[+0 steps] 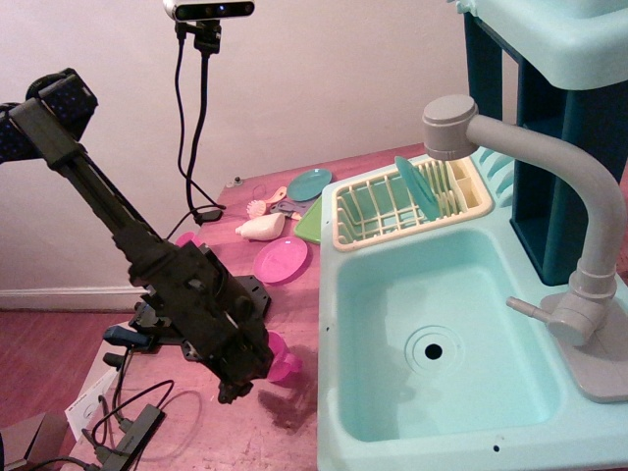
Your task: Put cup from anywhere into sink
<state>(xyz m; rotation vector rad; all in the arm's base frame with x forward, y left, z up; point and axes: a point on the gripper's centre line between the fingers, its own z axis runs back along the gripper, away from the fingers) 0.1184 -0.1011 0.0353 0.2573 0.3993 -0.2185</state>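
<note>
The cup (282, 363) sits on the pink bench (294, 432), just left of the turquoise sink (392, 294) and outside it. The dark fingers (257, 371) overlap the cup's left side; whether they grip it, or how wide they stand, cannot be told. A pink plate (281, 260) lies farther back.

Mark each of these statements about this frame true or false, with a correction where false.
1. The cup lies in the sink. False: it sits on the table beside the sink.
2. The pincer is right at the cup. True.
3. A teal plate stands in the dish rack. True.
4. The sink holds water. False: it looks dry.
5. The pink plate is stacked in the dish rack. False: it lies flat on the table.
</note>
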